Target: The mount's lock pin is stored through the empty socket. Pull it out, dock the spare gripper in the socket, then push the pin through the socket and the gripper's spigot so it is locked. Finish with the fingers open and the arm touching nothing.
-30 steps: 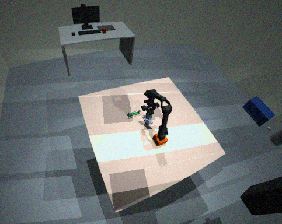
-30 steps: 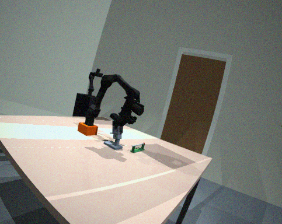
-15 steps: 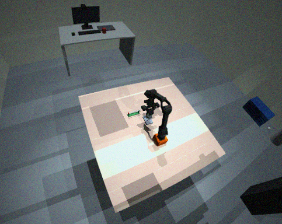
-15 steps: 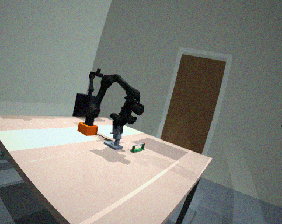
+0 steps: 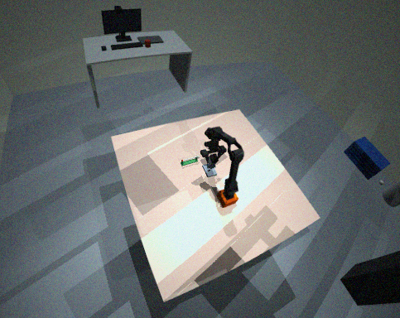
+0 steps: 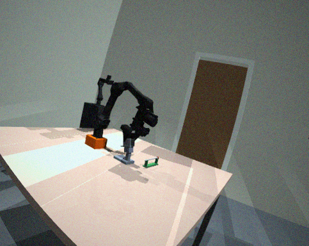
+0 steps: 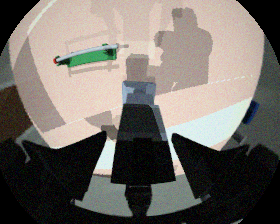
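Observation:
The pin (image 6: 151, 159) (image 7: 86, 50), a grey rod with a red end, lies across the two posts of the green rack (image 5: 190, 162) (image 6: 150, 164) (image 7: 86, 58), outside the mount. The blue-grey mount (image 5: 211, 173) (image 6: 119, 159) (image 7: 139, 93) stands on the table below the arm. The dark spare gripper (image 7: 141, 162) appears upright over the mount in the wrist view; how deep its spigot sits in the socket is hidden. My gripper (image 6: 128, 141) (image 7: 139, 136) is open, with its fingers apart on both sides of the spare gripper. Gaps show on both sides in the wrist view.
The orange arm base (image 5: 228, 198) (image 6: 96, 141) stands on the table (image 5: 186, 240) (image 6: 118, 198), behind the mount as seen from the rack. The rack lies close beside the mount. Shadows and bright bands cross the table. A desk (image 5: 170, 41) with a monitor stands far off.

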You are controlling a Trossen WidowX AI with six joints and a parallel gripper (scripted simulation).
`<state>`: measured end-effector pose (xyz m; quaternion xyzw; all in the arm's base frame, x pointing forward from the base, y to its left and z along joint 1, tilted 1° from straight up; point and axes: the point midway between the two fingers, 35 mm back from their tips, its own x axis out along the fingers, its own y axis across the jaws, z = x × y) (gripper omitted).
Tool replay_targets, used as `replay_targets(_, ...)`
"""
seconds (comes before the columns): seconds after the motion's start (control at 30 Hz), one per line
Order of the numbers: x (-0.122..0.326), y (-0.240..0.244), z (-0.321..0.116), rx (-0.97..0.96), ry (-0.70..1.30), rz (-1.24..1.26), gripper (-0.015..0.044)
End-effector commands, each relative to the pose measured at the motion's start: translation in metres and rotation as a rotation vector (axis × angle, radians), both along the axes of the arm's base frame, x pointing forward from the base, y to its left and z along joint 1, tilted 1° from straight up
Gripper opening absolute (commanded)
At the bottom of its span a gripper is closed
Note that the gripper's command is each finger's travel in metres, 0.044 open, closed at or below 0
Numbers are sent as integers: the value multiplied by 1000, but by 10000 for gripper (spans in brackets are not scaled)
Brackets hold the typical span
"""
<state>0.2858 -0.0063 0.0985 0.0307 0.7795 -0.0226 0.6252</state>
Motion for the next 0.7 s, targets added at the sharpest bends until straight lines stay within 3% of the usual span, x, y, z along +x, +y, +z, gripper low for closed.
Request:
replay_targets(0.0, -2, 0, 6, 0, -1, 0, 440)
replay_targets(0.67, -19, 1, 45, 1, 45, 0, 440)
